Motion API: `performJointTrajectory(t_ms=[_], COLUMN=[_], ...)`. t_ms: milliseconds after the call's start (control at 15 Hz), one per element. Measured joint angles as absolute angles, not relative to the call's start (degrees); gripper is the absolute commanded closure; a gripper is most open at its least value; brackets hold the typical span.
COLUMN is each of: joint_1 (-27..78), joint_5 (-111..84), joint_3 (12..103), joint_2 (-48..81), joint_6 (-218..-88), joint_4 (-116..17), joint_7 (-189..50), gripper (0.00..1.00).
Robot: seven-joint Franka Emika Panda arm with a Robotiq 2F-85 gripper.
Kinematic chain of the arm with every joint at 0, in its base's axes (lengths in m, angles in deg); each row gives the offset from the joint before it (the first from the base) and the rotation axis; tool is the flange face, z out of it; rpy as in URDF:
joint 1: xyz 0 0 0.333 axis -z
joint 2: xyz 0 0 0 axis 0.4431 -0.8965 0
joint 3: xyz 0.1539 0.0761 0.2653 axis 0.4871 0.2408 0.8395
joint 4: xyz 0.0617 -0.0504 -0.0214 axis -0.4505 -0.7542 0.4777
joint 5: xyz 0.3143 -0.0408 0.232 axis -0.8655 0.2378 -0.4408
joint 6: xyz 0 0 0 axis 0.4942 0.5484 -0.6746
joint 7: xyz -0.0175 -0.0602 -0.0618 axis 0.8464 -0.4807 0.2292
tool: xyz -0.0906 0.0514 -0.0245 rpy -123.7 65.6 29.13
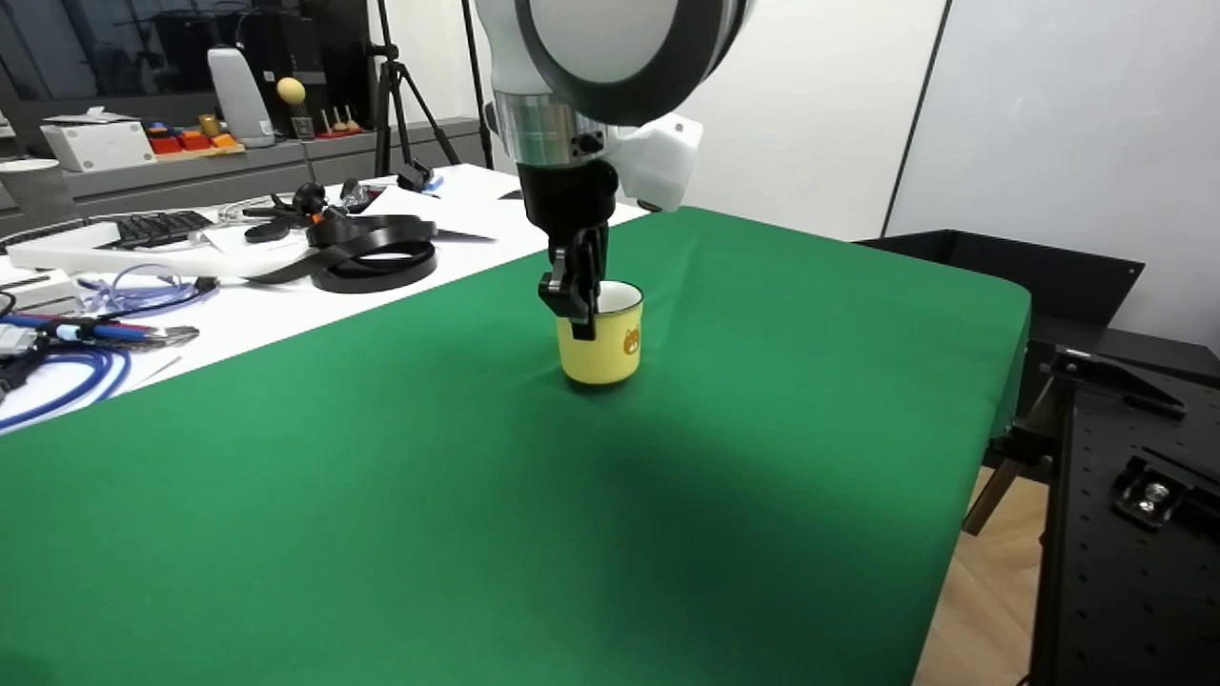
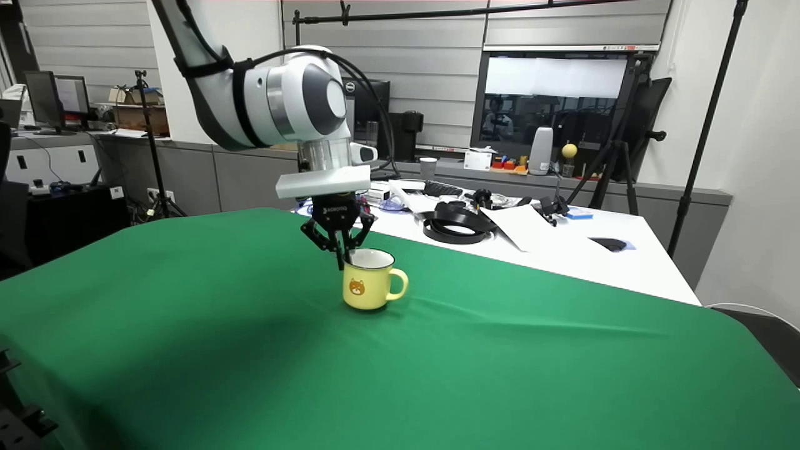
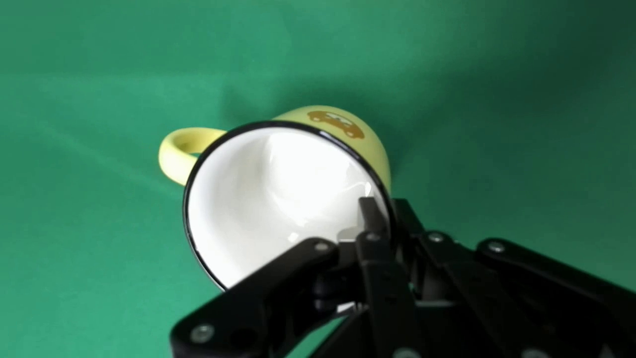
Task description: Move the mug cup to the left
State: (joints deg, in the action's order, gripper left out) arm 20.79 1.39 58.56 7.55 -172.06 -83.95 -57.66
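In an exterior view, with 12 o'clock at top, the mug cup (image 1: 602,360) is upright on the green cloth (image 1: 429,534) or barely above it; I cannot tell which. The gripper (image 1: 587,316) reaches it from 11 o'clock, and a cluttered white table (image 1: 246,320) lies off toward 10 o'clock.

In an exterior view, the handle (image 2: 403,284) juts toward 3 o'clock, while the gripper meets the mug cup at 11 o'clock, away from it. The step in hand is probably the release: see it flat on the cloth, then open the jaws to let it go. The views do not settle which way the robot's left runs.

In the wrist view, the jaws pinch the mug's wall (image 3: 376,154) at about 3 o'clock, the inner finger (image 3: 370,211) within the white mouth (image 3: 268,199) and the outer finger (image 3: 408,215) outside; the handle sits at 10 o'clock and the brown animal mark (image 3: 338,123) at 1 o'clock. Held by one edge, the mug cup will likely sag toward the handle side, so keep the squeeze firm only until it is down. Land it flat, part the jaws just clear of the wall, and withdraw upward.
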Motion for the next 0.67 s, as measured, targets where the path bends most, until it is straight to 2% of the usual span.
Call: performJointTrajectory(t_ms=[67,200,667], joint_1=[19.5,16.8,13.1], joint_5=[3.5,7.7,12.4], joint_3=[57.5,54.9,51.3], joint_2=[7.5,7.6,7.7], joint_6=[-173.3,-175.1,-175.8], joint_4=[-84.5,-85.1,-85.3], joint_7=[-59.8,-64.5,-70.3], gripper=[0.64,0.59,0.11])
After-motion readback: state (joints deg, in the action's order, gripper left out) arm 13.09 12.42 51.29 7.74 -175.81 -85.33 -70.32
